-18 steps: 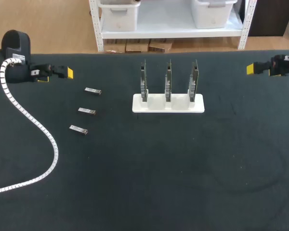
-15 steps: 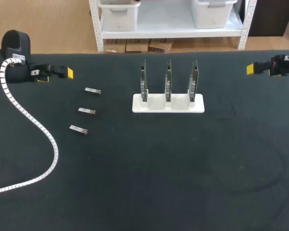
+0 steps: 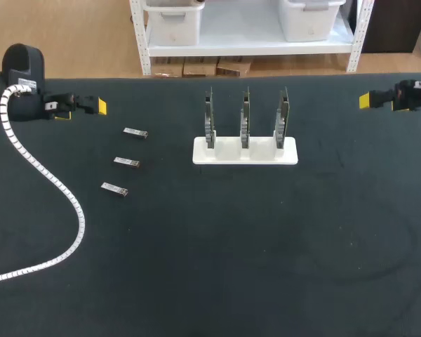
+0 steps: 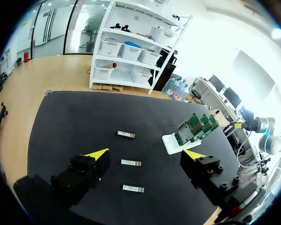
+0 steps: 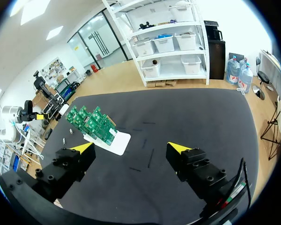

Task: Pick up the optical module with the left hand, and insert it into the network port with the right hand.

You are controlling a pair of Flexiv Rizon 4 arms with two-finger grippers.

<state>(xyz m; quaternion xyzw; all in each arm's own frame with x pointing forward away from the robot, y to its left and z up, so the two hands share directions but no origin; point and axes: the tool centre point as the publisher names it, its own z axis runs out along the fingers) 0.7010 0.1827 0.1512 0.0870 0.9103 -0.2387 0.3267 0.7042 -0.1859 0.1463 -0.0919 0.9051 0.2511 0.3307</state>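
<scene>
Nothing has moved since the earlier frames. Both hands hang released and grasp nothing: the left hand (image 4: 145, 154) over the far left of the black surface (image 3: 266, 246), the right hand (image 5: 130, 148) over its far right edge. Three optical modules (image 3: 135, 133) (image 3: 126, 162) (image 3: 114, 189) lie flat in a slanting row near the left hand, apart from one another. Mid-surface, three green circuit boards (image 3: 209, 119) (image 3: 245, 118) (image 3: 282, 118) stand upright in one white stand (image 3: 245, 152). One white ribbed cable (image 3: 56, 189) trails from the left arm across the surface.
</scene>
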